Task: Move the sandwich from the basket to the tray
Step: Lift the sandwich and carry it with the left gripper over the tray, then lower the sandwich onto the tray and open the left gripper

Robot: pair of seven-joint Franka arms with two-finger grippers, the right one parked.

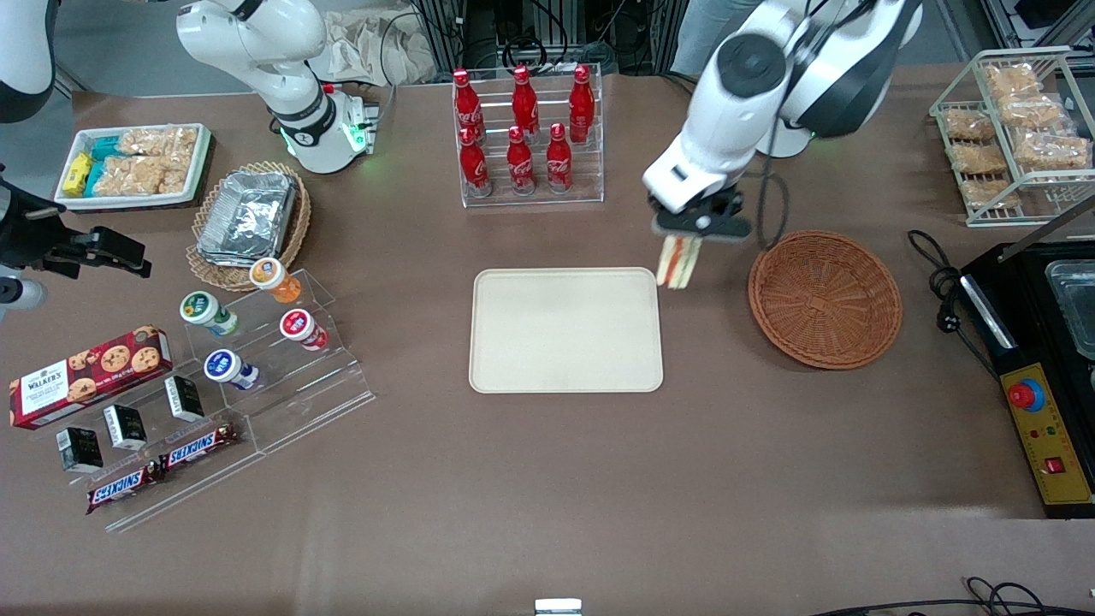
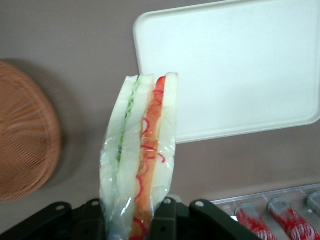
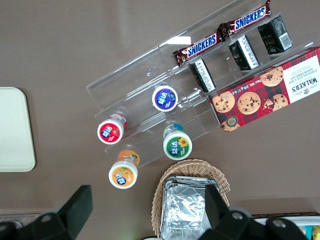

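My gripper [image 1: 682,242] [image 2: 131,216] is shut on the sandwich [image 1: 679,261] [image 2: 140,150], a plastic-wrapped wedge of white bread with green and orange-red filling. It hangs in the air between the tray [image 1: 566,330] [image 2: 235,65] and the basket [image 1: 825,299] [image 2: 22,135], high above the table, just off the tray's corner nearest the basket. The cream tray lies flat with nothing on it. The reddish-brown wicker basket holds nothing that I can see.
A clear rack of red cola bottles [image 1: 524,133] [image 2: 272,217] stands farther from the front camera than the tray. A stepped acrylic stand [image 1: 257,376] with cups and snack bars, and a tan basket of foil containers [image 1: 248,218], lie toward the parked arm's end. A black appliance [image 1: 1039,359] sits toward the working arm's end.
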